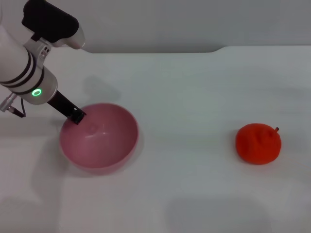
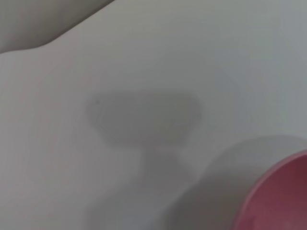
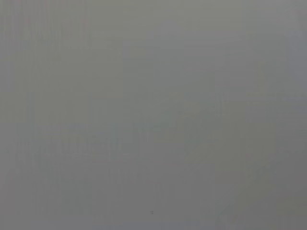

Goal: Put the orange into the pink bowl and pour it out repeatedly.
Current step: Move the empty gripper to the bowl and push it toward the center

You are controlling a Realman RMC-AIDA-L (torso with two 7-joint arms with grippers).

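The white table [image 1: 194, 97] fills nearly the whole head view, its far edge running across at twelve o'clock with a small step up toward one o'clock. A soft shadow lies on it near six o'clock, and another just beyond the bowl.

The left arm [image 1: 24, 73] comes in from ten o'clock, a white cylinder with dark bands and a lit green ring, topped by a black block. It slants down toward the centre-left of the table.

The pink bowl [image 1: 99, 138] sits at about eight o'clock from the table's middle, upright but tipped slightly, its open mouth facing up and a little toward the camera. Its inside is bare and glossy. In the left wrist view only a curved slice of its rim [image 2: 278, 191] shows, with a bowl-shaped shadow on the table beside it.

The orange [image 1: 258, 143] rests on the table at about four o'clock, well apart from the bowl, its short stem pointing toward two o'clock.

The left gripper [image 1: 77, 116] is at the bowl's rim on the ten o'clock side, its dark tip touching the edge and seemingly still closing on it, though the fingers are too hidden to be sure.

The right gripper is nowhere in sight; the right wrist view is plain grey.
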